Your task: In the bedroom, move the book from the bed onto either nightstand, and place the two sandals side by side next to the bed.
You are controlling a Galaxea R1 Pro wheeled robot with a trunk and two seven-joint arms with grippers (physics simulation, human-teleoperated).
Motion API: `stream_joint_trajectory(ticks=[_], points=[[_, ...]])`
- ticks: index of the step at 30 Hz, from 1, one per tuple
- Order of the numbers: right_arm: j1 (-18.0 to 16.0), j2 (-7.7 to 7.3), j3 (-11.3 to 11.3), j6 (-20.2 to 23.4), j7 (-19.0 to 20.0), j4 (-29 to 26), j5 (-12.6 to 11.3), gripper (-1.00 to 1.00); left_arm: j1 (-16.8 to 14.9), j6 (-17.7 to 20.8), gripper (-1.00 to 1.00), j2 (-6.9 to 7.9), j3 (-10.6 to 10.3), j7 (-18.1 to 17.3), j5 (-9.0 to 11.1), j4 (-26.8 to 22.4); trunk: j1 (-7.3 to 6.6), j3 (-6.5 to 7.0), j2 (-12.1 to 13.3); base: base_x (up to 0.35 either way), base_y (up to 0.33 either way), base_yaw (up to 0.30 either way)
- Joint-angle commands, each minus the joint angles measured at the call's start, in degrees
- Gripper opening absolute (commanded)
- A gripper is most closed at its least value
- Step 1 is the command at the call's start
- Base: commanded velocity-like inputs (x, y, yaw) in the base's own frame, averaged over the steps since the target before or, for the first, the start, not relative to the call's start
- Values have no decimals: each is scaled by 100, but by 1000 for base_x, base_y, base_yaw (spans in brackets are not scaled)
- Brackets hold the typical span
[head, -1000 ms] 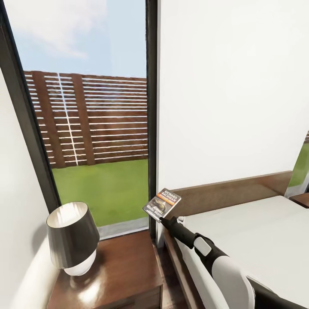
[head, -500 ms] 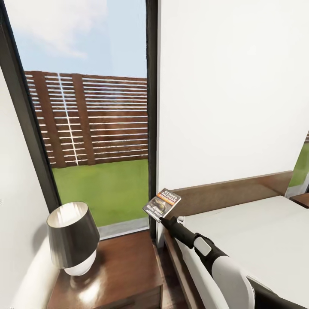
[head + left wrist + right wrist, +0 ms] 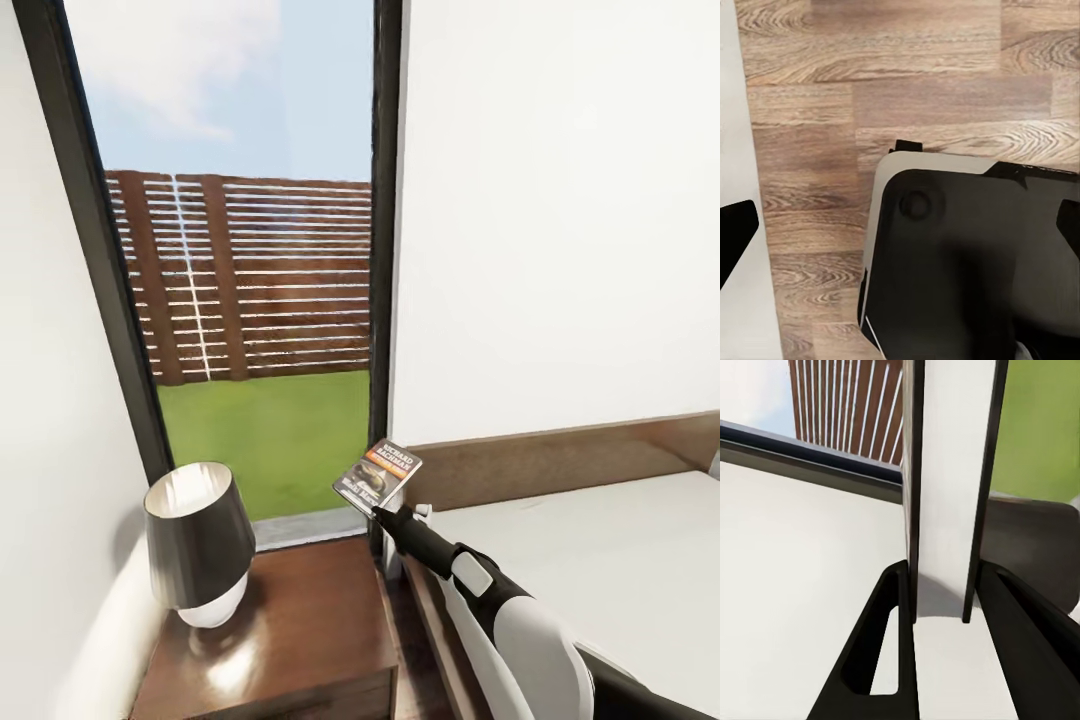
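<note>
Your right gripper [image 3: 377,511] is clamped on the lower edge of the book [image 3: 377,474]; in the right wrist view its two black fingers [image 3: 881,660] press on both faces of the book [image 3: 945,487], seen edge-on. You hold the book up in the air, cover toward the head camera and tilted, above the gap between the nightstand [image 3: 300,630] and the bed [image 3: 600,570], touching neither. The nightstand sits just beside the bed's headboard [image 3: 560,460], below the tall window [image 3: 250,280]. A lamp [image 3: 200,545] with a dark shade stands on the nightstand, on its side away from the bed, well apart from the book. Your left gripper [image 3: 900,232] hangs with its tips wide apart and nothing between them, over the wooden floor [image 3: 870,90] and part of the robot's dark base [image 3: 967,262].
</note>
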Motion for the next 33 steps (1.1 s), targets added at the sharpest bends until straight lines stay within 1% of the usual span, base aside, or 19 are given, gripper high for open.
stream_joint_trajectory(ticks=[1,11,23,33], points=[[1,0,-9,47,0,-5,-39,-100,0,-15,100,1,-49,14,43,-3,2,-2,-4,0,0,82],[1,1,-9,39,5,-5,-39,-100,1,-21,100,-4,-50,19,42,-3,2,-2,-4,-22,3,45],[1,-4,-9,45,11,-5,-40,-100,1,-29,100,-16,-67,23,26,-3,2,-2,-4,-62,77,150],[1,-4,-9,39,16,-5,-43,-100,3,-30,100,-19,-79,24,15,-3,2,-2,-4,-6,46,35]])
